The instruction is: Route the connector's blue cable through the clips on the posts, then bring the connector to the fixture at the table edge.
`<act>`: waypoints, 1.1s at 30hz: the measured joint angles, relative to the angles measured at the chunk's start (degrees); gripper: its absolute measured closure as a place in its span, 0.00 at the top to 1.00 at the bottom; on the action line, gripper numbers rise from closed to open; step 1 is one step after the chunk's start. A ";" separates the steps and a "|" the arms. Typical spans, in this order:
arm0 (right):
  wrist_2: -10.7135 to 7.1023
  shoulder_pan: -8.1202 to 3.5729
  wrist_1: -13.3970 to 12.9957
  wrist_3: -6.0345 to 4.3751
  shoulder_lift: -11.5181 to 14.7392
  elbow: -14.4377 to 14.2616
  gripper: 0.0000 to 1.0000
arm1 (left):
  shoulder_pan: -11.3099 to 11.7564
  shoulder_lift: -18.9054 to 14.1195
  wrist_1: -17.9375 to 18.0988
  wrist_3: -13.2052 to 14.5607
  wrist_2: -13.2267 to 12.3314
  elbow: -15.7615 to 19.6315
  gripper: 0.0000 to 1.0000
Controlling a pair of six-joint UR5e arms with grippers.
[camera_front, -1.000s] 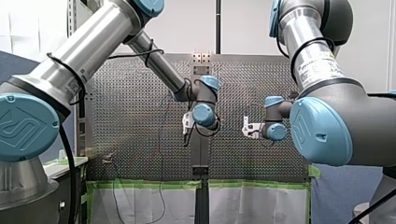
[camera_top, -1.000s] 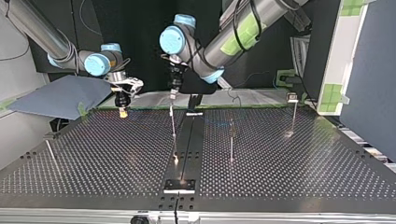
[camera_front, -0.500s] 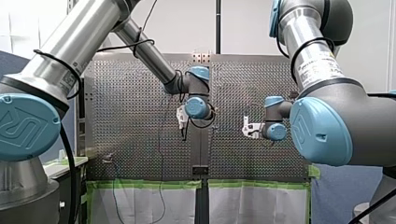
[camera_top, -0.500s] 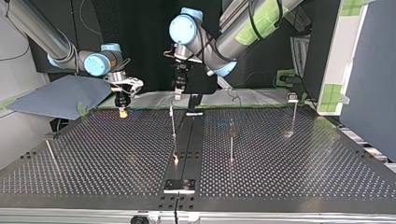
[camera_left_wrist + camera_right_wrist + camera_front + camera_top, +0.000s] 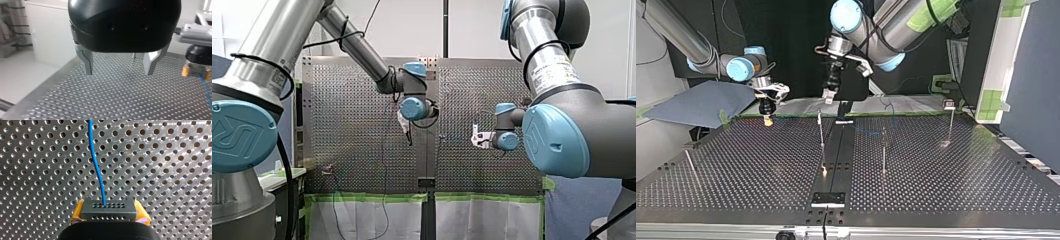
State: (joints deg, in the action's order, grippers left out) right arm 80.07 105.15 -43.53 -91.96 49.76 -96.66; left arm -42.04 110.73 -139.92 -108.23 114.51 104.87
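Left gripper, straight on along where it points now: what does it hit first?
Most likely the bare perforated metal table: nothing lies between the open metal fingers of my left gripper. My right gripper, holding the grey connector, is off to one side. Depth unclear.

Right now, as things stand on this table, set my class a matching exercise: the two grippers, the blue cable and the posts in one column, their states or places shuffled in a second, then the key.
Things
1. left gripper
2. right gripper
3. blue cable
4. posts

States or places
A. standing upright on the table
B. open, with nothing between its fingers
C. shut on the connector
D. running out of the connector across the perforated surface

Pairs: 1-B, 2-C, 3-D, 4-A
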 joint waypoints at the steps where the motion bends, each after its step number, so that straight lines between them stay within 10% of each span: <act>1: 0.00 0.00 0.00 0.00 -0.01 0.00 0.00 | 0.03 -0.44 0.43 -0.10 0.10 0.43 1.00; 33: -0.49 0.25 -0.19 -0.07 -0.01 0.01 0.00 | 4.46 -14.25 14.86 -2.71 -0.68 16.77 1.00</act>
State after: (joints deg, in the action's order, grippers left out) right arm 79.57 105.39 -43.72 -92.04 49.74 -96.64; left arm -37.58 96.48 -125.05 -110.94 113.82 121.64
